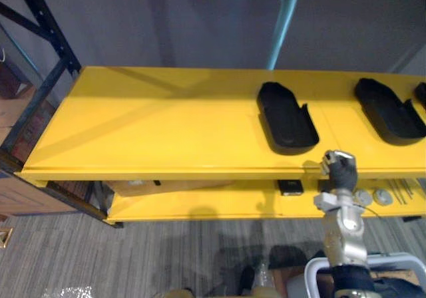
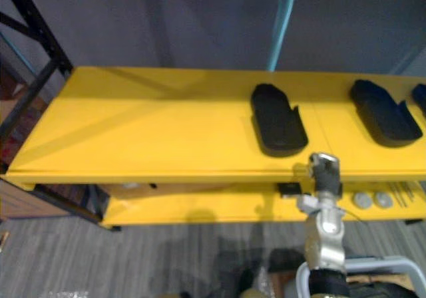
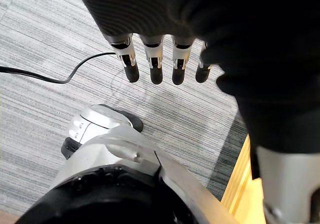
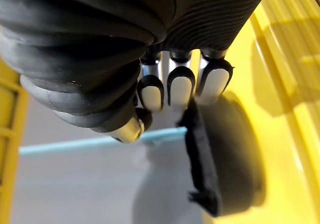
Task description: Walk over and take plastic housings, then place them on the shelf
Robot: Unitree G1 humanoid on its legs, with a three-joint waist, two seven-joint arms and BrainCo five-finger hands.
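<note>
Hovering at the near edge of the yellow shelf [image 1: 166,125], the right hand [image 1: 339,168] has its fingers [image 4: 180,89] curled closed, and nothing is held in them. The closest plastic housing [image 1: 287,118] lies flat on the top shelf just beyond the fingertips, on the far side of the hand and slightly to its left. I cannot tell whether a fingertip grazes its near end. Its long axis runs from far to near, slanting a little so that the near end sits further right, pointing roughly toward the hand. A second housing [image 1: 389,112] lies further right on the same shelf, well apart from the first, and the edge of a third housing [image 1: 421,93] shows at the far right. The left hand [image 3: 156,64] hangs low over the grey floor with straight fingers and holds nothing, so the right hand is much the nearer one. This housing looks already placed. Any further nudge would be a short push away from the robot along that axis.
</note>
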